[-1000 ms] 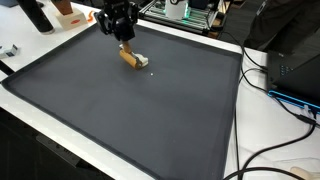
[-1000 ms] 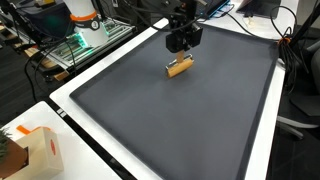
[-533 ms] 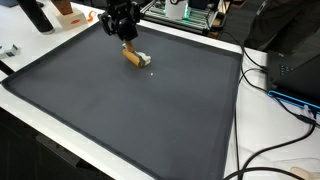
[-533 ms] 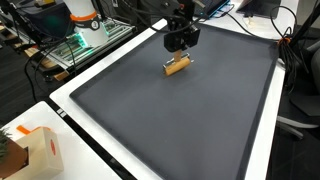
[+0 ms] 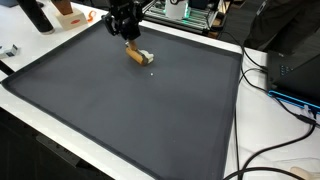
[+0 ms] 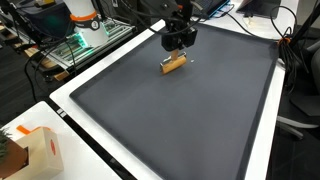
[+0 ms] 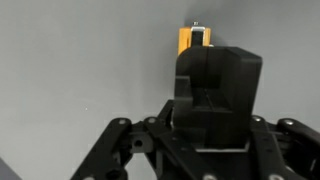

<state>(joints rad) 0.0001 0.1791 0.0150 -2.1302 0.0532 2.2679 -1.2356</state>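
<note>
**A:** What is the biggest thing here?

**B:** A white desk, covered nearly edge to edge by a dark grey mat. Black cables trail over the desk's bare strip beside the mat. In an exterior view a cardboard box stands off the mat at one corner.

**A:** And the arm?

**B:** It comes in over the far part of the mat. Its black tool points down, holding a small wooden roller.

**A:** Is the tool wide, narrow, or holding something?

**B:** Holding the roller.

**A:** Where is the roller?

**B:** It is held by the tool near the mat's far edge, well away from the mat's middle. In the wrist view it shows as an orange-brown piece just past the tool's housing.

**A:** Anything smaller?

**B:** A pale bit sits at one end of the roller.
</note>
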